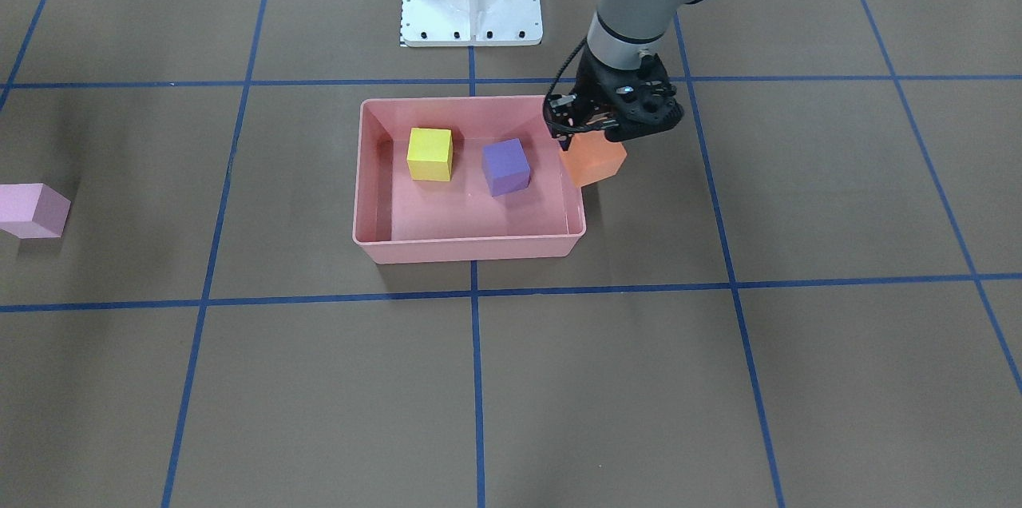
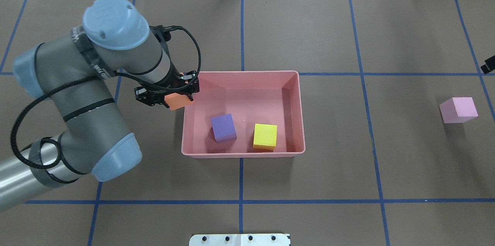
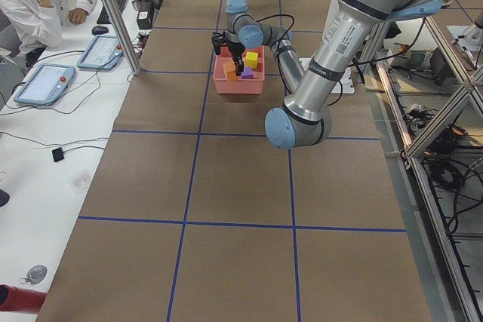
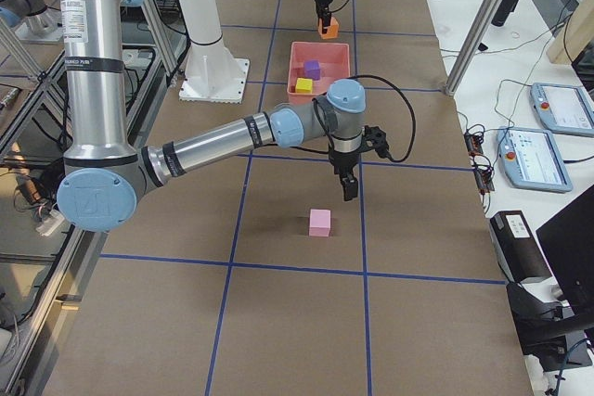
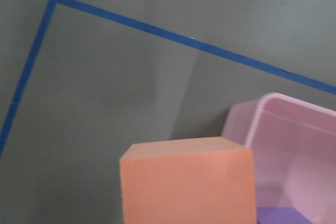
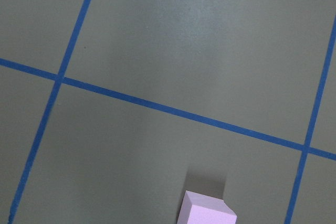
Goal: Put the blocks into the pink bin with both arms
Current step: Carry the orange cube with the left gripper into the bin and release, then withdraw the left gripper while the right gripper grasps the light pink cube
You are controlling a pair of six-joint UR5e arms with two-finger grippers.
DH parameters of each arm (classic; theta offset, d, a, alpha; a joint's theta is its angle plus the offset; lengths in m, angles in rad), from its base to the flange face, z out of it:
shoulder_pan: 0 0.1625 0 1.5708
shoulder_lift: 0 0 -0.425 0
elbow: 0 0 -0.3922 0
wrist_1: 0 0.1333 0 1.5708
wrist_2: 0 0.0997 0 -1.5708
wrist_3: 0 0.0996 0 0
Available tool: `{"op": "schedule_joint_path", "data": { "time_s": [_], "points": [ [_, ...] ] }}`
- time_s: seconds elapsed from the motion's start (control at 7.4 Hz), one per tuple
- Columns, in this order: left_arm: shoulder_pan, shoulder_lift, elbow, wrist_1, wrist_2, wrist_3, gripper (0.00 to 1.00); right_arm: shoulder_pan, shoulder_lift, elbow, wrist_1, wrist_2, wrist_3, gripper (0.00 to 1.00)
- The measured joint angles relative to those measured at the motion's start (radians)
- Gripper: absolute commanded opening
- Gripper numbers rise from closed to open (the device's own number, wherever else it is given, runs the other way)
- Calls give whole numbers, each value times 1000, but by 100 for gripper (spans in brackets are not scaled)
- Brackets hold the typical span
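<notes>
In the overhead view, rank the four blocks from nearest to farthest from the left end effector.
1. orange block, gripped in the left end effector by the pink bin's left rim.
2. purple block, inside the bin, left half.
3. yellow block, inside the bin, further right.
4. light pink block, far right, outside the bin.

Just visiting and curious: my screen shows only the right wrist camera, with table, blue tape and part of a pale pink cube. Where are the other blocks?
Observer: The yellow block and the purple block lie inside the pink bin.
Visitor: And the orange one?
Observer: The left gripper holds the orange block just outside the bin's corner.
Visitor: Is my camera's arm touching the cube?
Observer: No, the right gripper hangs apart from the light pink block.
</notes>
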Motion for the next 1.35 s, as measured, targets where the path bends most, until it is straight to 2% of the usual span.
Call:
{"op": "schedule_joint_path", "data": {
  "time_s": [0.14, 0.41, 0.68, 0.95, 1.22, 1.35],
  "points": [
    [14, -81, 74, 6, 2, -9, 99, 18, 0, -42, 21, 14, -30, 100],
    [19, -165, 167, 7, 2, -14, 100, 35, -1, -125, 102, 34, -48, 100],
    [10, -174, 167, 11, -1, -8, 100, 45, -8, -168, 147, 40, -56, 100],
    [-16, -98, 73, 45, -12, 99, 100, 51, -32, -174, 156, 42, -40, 99],
    [-75, 102, -115, 111, -18, 379, 100, 50, -38, -173, 196, 48, 124, 99],
    [-124, 196, -169, 120, -20, 523, 100, 39, -40, -177, 243, 51, 216, 99]
  ]
}}
